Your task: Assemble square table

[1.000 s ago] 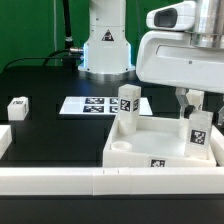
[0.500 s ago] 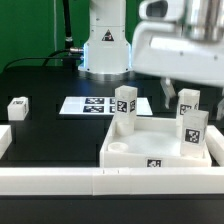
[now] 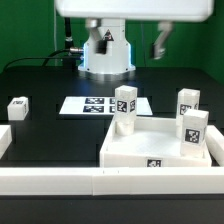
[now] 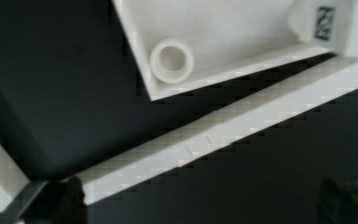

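The square table's white slab (image 3: 150,143) lies underside up at the exterior view's front right. Three white tagged legs stand in its corners: one at the back left (image 3: 125,108), one at the back right (image 3: 187,104), one at the front right (image 3: 195,131). A fourth leg (image 3: 17,107) lies loose at the far left. My gripper (image 3: 160,42) hangs high above the front rail, open and empty. In the wrist view the gripper (image 4: 197,205) shows dark fingers (image 4: 44,199) spread wide apart, and at the top the slab (image 4: 229,40), an empty round socket (image 4: 172,60) and part of a leg (image 4: 322,22).
The marker board (image 3: 92,104) lies behind the slab, in front of the robot base (image 3: 106,52). A long white border rail (image 3: 90,181) runs along the front and shows in the wrist view (image 4: 211,140). A shorter rail (image 3: 4,140) is at the left.
The arm has risen and pulled away from the slab's back right corner. The leg there now stands free in its corner.
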